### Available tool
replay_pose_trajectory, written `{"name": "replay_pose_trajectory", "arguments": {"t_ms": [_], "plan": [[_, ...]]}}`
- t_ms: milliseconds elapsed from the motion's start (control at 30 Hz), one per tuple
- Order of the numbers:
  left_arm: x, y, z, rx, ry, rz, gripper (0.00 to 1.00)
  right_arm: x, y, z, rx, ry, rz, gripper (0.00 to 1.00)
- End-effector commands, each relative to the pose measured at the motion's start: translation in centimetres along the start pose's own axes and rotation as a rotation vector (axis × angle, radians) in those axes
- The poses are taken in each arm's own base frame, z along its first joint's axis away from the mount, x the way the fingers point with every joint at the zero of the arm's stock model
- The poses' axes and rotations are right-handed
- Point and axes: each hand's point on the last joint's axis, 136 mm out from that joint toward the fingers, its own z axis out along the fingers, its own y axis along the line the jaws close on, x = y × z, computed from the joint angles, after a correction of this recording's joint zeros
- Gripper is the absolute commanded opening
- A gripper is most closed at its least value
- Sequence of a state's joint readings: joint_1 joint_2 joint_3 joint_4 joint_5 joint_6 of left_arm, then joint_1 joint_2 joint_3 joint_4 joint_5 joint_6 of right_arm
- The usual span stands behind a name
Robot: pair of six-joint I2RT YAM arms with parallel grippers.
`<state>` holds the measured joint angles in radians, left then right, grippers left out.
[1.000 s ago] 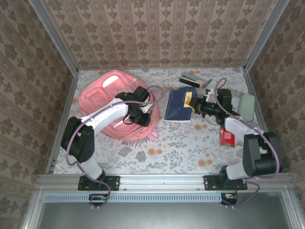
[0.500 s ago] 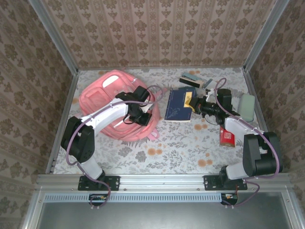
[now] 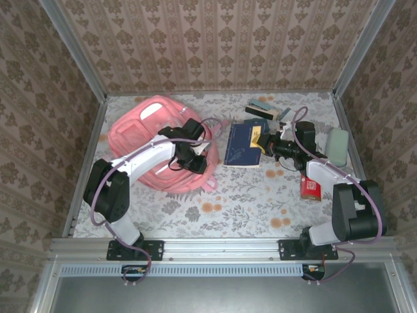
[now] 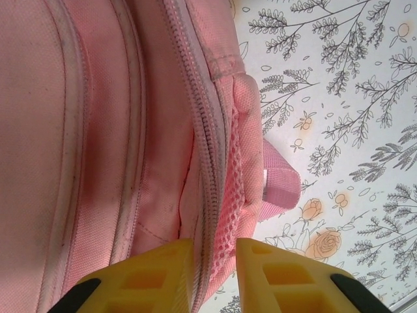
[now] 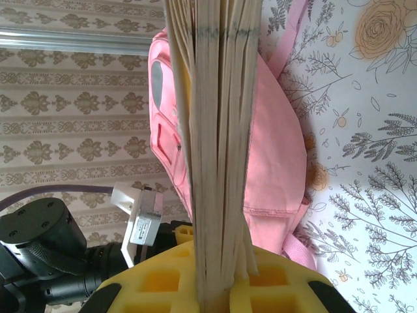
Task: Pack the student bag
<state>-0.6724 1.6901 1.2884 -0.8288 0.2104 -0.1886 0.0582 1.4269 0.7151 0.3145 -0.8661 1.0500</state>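
Student bag (image 3: 151,140) lies flat on the left-centre of the table (image 3: 215,208), top end toward the back-left corner, its left side close to the side rail (image 3: 89,156). From above, the L arm (image 3: 146,156) crosses the bag and hides part of its front and right edge. In the left wrist view the L fingers (image 4: 179,270) stand a narrow way apart w/ the bag's zip seam and pink mesh pocket (image 4: 228,189) running into the gap. Can't tell if the fabric is pinched or just lying btwn them, since the finger bases are cut off at the frame bottom. A pink strap (image 4: 280,189) pokes out from under the bag's edge onto the floral cloth. Just right of the bag, w/ a slim strip of cloth btwn, is a blue book (image 3: 242,145). The R fingers (image 5: 169,280) are clamped tight on its far-right edge, page block upright btwn the yellow pads, and the pages blank out the middle of that view so the bag shows on either side only. At the back right is a small stack of dark and teal items (image 3: 264,107), too small to make out. A pale green block (image 3: 338,145) sits near the right rail, and a red box (image 3: 311,188) is just beside the R arm, partly hidden by it. Room to move: a wide band of bare cloth runs along the near side, from the bag and book down to the arm bases. The back strip behind the bag is narrow, and the right side is crowded.
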Motion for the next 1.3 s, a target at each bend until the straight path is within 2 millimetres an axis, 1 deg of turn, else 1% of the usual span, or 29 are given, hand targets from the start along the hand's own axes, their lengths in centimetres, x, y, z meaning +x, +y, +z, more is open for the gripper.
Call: {"name": "replay_pose_trajectory", "arguments": {"t_ms": [0,67,133,333,367,400,467,567,767,900,967,1033,1133,1200,1267], "plan": [[1.0,0.6,1.0,-0.001,0.042,-0.014,0.20,-0.5,1.1,0.1,-0.026,-0.015,-0.040,0.00],[1.0,0.7,0.9,0.000,0.040,-0.021,0.15,-0.5,1.2,0.1,-0.027,-0.016,-0.040,0.00],[0.9,0.7,0.7,0.002,0.031,-0.023,0.12,-0.6,1.2,0.1,-0.027,-0.016,-0.039,0.00],[0.1,0.5,-0.3,0.017,-0.002,-0.027,0.11,-0.5,1.1,0.3,-0.027,-0.011,-0.039,0.00],[0.0,0.5,-0.5,0.018,-0.006,-0.028,0.08,-0.5,1.1,0.3,-0.027,-0.011,-0.039,0.00],[0.0,0.5,-0.7,0.018,-0.011,-0.032,0.02,-0.5,1.1,0.3,-0.027,-0.012,-0.040,0.00],[-0.4,0.6,-1.2,0.019,-0.030,-0.038,0.00,-0.4,1.1,0.4,-0.026,-0.009,-0.041,0.00],[-1.2,0.7,-2.8,0.027,-0.082,-0.049,0.00,0.1,1.2,0.8,-0.025,0.002,-0.044,0.00],[-2.9,0.9,-6.8,0.022,-0.186,-0.062,0.00,1.8,1.8,2.7,-0.029,0.042,-0.053,0.00],[-4.2,1.4,-9.8,-0.001,-0.261,-0.085,0.00,3.2,2.8,4.6,-0.054,0.074,-0.050,0.00],[-5.0,1.6,-11.5,-0.010,-0.317,-0.102,0.00,4.3,3.2,6.0,-0.060,0.097,-0.050,0.00],[-5.9,1.8,-13.7,-0.005,-0.386,-0.124,0.00,5.0,3.5,7.3,-0.072,0.107,-0.042,0.00],[-7.3,2.1,-16.8,0.003,-0.480,-0.161,0.00,5.4,3.6,8.8,-0.089,0.101,-0.019,0.00],[-8.3,2.0,-18.9,0.020,-0.546,-0.178,0.00,5.8,3.8,9.9,-0.097,0.102,-0.010,0.00],[-9.1,1.8,-20.6,0.033,-0.599,-0.186,0.00,5.9,4.1,11.0,-0.101,0.099,-0.009,0.00]]}}
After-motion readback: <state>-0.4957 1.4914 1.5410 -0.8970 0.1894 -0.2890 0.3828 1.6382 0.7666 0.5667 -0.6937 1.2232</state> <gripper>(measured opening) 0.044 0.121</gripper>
